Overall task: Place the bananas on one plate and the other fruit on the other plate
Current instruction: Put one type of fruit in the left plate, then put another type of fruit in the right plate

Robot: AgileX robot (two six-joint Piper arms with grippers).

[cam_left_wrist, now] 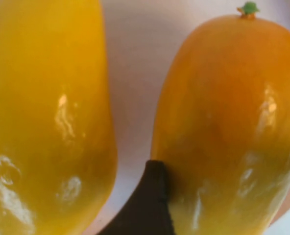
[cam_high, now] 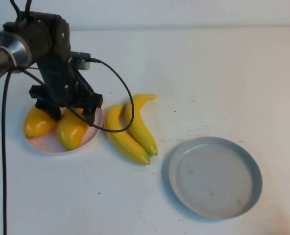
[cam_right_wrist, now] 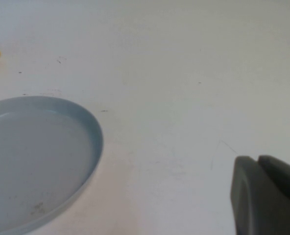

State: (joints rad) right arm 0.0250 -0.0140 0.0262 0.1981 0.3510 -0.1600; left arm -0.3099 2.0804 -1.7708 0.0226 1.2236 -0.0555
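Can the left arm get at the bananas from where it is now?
Probably yes: the left gripper hovers over the mangoes on the pink plate, and the bananas lie uncovered just beside it.

The left end effector (cam_high: 69,110) covers the far halves of the two plump orange-yellow mangoes (cam_high: 71,129) and the small pale pink plate's (cam_high: 93,132) 12 o'clock rim. In the right wrist view, the right end effector (cam_right_wrist: 265,196) and large grey-blue plate (cam_right_wrist: 88,147) are cut off.
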